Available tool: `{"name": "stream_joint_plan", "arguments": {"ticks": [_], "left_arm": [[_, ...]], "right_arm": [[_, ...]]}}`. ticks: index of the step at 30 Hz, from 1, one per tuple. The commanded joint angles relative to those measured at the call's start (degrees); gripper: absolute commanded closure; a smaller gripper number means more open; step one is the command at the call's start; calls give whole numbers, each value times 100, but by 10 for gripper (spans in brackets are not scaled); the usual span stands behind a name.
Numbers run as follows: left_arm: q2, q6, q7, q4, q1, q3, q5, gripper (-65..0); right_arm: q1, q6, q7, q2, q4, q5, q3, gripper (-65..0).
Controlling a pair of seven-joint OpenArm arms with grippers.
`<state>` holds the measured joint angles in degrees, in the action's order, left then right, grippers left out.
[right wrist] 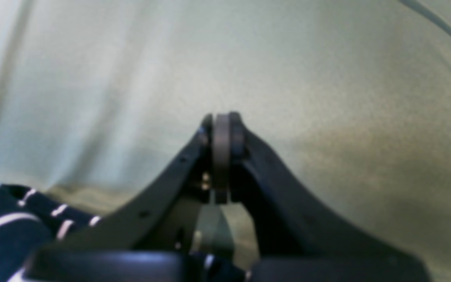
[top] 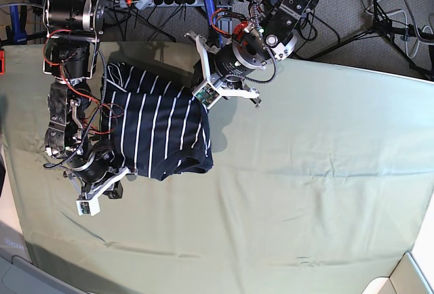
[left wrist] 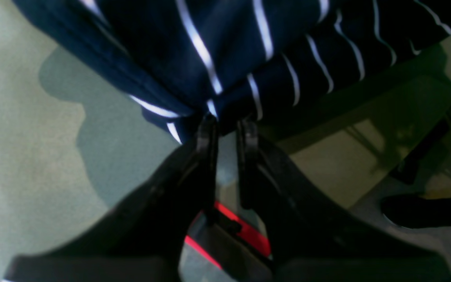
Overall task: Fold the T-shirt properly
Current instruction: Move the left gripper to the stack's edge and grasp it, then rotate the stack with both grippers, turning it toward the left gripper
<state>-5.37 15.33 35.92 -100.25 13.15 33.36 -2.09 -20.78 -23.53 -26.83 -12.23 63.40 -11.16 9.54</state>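
T-shirt: the dark, white-striped T-shirt (top: 152, 131) lies bunched on the pale green cloth (top: 298, 213), with a rumpled flap along its lower right side in the base view; the layers there are hard to count.
T-shirt's hidden parts: its left side passes behind the right arm (top: 68, 111) in the base view, and its upper right end is partly covered by the left arm (top: 271, 36). Both wrist views cut it off.
Left gripper: at the T-shirt's upper right end in the base view, the left gripper (left wrist: 227, 127) has its tips a narrow way apart. Fabric shows right at and beyond the tips; whether they touch it, I cannot tell.
Right gripper: just beside the T-shirt's lower left corner in the base view, the right gripper (right wrist: 225, 117) is closed, tip against tip, with bare cloth showing around the tips. Its fingers are blurred in its own wrist view.
Red-edged object: nearer the left wrist camera than the T-shirt's edge in that view, a black object with red edges (left wrist: 249, 235) shows between the fingers, partly covered by them; what it is stays unclear.
Black object: beyond the T-shirt to the lower right in the left wrist view, a dark rounded object (left wrist: 421, 211) is cut off by the frame.
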Motion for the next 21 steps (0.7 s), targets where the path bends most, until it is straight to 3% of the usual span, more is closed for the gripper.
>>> {"name": "stream_joint_plan", "arguments": {"ticks": [1, 6, 17, 21], "left_arm": [[57, 31, -144, -92, -46, 4, -20, -85], [57, 31, -186, -92, -46, 4, -20, -31], [57, 31, -358, 444, -164, 4, 4, -30], [59, 31, -369, 647, -293, 4, 24, -30]], "right_arm": [[-138, -284, 131, -46, 76, -85, 9, 0], [-138, -284, 133, -48, 76, -81, 9, 0], [57, -284, 109, -223, 76, -90, 9, 0], [229, -286, 111, -225, 76, -350, 9, 0]]}}
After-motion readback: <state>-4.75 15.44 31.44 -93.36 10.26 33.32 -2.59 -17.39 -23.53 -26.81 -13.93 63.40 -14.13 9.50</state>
